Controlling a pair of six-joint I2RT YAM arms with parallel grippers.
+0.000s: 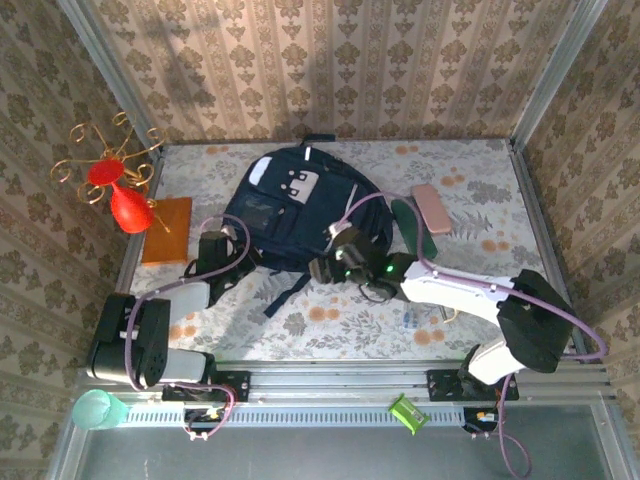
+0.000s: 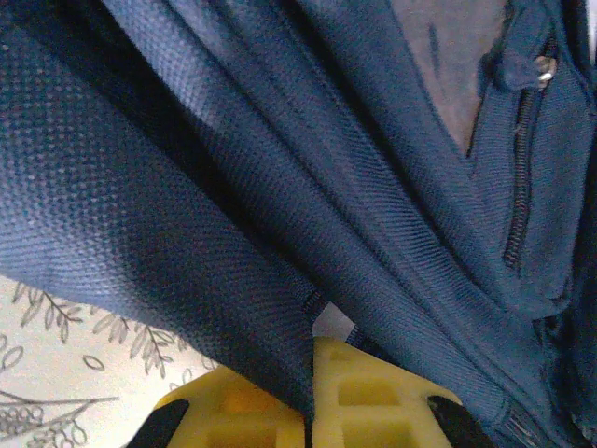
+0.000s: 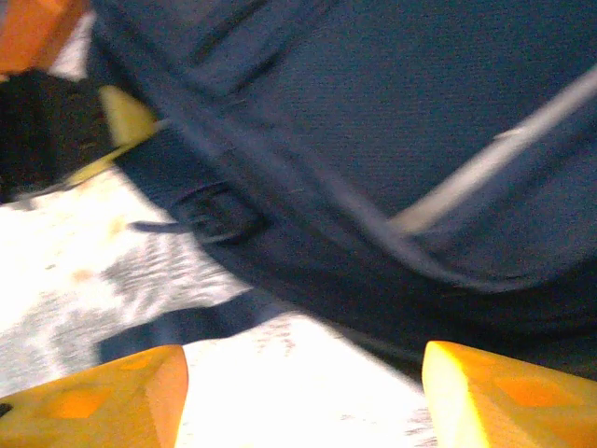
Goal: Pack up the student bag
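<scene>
Pinching near-left fabric fold of student bag (image 1: 292, 205) w/ left gripper (image 1: 222, 252), clamped tight. Jaws apart on right gripper (image 1: 338, 262), nothing held, just off bag's near-right edge; fabric dead ahead. Bag at mid table (image 1: 470, 195), long axis left-to-right, top at right end.

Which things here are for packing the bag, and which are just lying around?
For the job:
- student bag
- left hand, shut on its fabric
- right hand, open beside it
- perhaps to pack: orange book, pink case

Probably just lying about:
- red vase
- gold wire stand
</scene>
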